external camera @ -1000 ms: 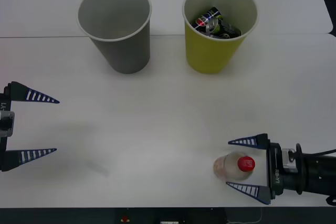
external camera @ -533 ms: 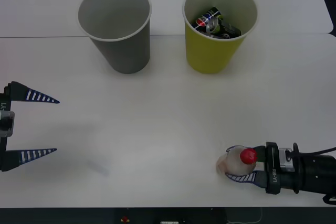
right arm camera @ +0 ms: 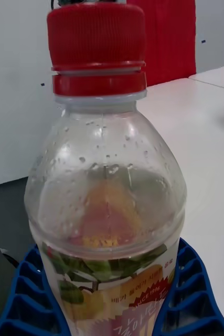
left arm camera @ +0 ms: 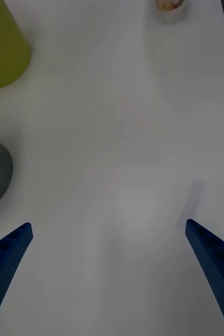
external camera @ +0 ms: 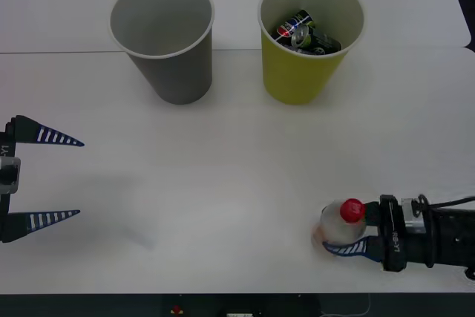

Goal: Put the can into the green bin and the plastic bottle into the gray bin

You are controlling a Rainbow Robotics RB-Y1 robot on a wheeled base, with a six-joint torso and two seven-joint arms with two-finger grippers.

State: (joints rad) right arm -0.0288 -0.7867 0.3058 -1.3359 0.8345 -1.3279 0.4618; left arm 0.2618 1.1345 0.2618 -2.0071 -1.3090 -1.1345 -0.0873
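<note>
Plastic bottle [external camera: 341, 226] is gripped upright by the right hand [external camera: 355, 232] near the front right of the white surface [external camera: 237, 176]; blue fingers [right arm camera: 193, 294] are closed against its lower body on both sides, red cap up. Gray bin [external camera: 165, 38] and green bin [external camera: 308, 38] are stood side by side at the far side, well apart from the bottle. Cans [external camera: 304, 33] are seen inside the green bin. Left hand [external camera: 41, 177] is held wide open w/ nothing in it at the left edge.

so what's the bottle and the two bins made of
The bottle, in the right hand: clear glossy plastic, see-through with droplets inside, red ribbed cap. The gray bin and green bin: matte, pale-rimmed, likely paper or plastic.
</note>
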